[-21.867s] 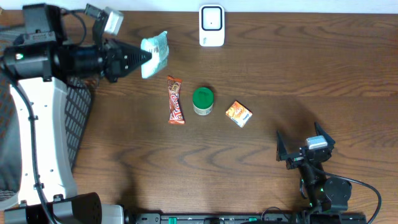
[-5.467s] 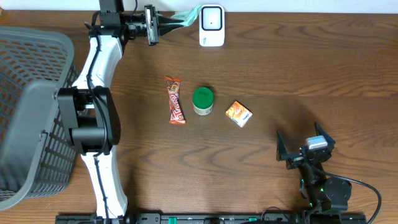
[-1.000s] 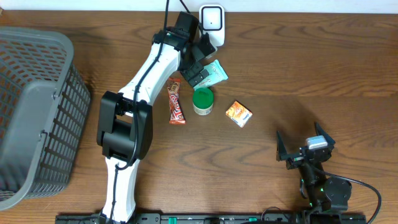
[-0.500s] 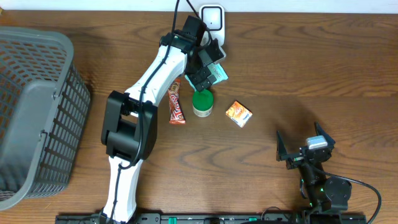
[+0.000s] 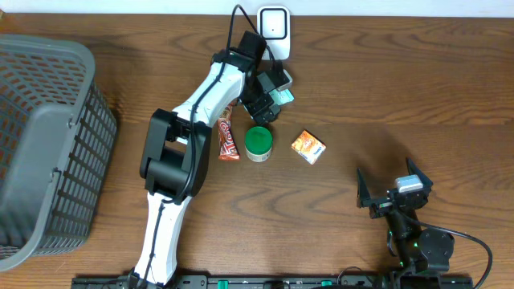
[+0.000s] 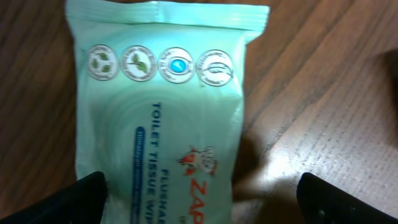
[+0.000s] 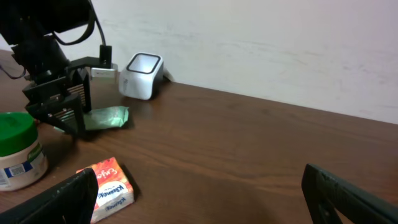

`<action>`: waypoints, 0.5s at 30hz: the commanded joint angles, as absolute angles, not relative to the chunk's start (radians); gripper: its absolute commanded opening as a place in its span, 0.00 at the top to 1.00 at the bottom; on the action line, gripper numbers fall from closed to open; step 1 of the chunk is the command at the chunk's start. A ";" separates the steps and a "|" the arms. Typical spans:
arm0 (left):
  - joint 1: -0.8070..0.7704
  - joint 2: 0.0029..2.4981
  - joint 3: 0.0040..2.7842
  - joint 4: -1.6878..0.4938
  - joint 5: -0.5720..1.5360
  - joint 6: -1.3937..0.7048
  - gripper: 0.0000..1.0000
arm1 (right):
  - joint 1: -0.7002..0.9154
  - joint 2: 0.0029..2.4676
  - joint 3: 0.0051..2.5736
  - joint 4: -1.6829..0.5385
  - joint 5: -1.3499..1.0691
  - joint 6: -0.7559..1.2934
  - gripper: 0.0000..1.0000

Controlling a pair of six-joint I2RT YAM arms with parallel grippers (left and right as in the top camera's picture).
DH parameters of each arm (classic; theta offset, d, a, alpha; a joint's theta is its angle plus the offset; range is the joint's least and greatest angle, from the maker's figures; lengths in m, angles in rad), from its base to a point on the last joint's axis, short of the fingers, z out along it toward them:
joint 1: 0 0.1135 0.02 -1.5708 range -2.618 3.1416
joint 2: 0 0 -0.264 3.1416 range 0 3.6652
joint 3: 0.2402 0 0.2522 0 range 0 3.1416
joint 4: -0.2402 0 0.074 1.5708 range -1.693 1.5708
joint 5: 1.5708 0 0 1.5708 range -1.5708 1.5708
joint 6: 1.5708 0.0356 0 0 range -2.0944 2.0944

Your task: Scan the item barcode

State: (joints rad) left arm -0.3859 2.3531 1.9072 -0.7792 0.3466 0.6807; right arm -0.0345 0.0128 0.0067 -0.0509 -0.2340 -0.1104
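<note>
The item, a mint-green pack of flushable tissue wipes, lies flat on the wooden table just in front of the white barcode scanner. My left gripper hovers over the pack's near end, open. Its left fingertip is at the pack's edge and its right fingertip stands well clear. From overhead the left gripper covers most of the pack. The right wrist view shows the pack beside the scanner. My right gripper rests open at the front right, holding nothing.
A candy bar, a green-lidded jar and a small orange box lie in a row mid-table. A grey mesh basket fills the left side. The left arm stretches over the candy bar.
The left gripper has come down and drawn in over the tissue pack, which now lies flat. The green-lidded jar has shifted slightly toward the front. The right arm has not moved.
</note>
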 commanded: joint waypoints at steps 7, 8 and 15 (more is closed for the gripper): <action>-0.351 2.400 1.921 -0.751 0.358 0.674 0.00 | -0.025 0.010 0.006 -0.056 -0.234 -0.113 0.01; -0.351 2.400 1.921 -0.750 0.355 0.671 0.07 | -0.025 0.010 0.006 -0.056 -0.234 -0.113 0.01; -0.351 2.397 1.933 -0.752 0.341 0.668 0.46 | -0.025 0.010 0.006 -0.056 -0.234 -0.113 0.01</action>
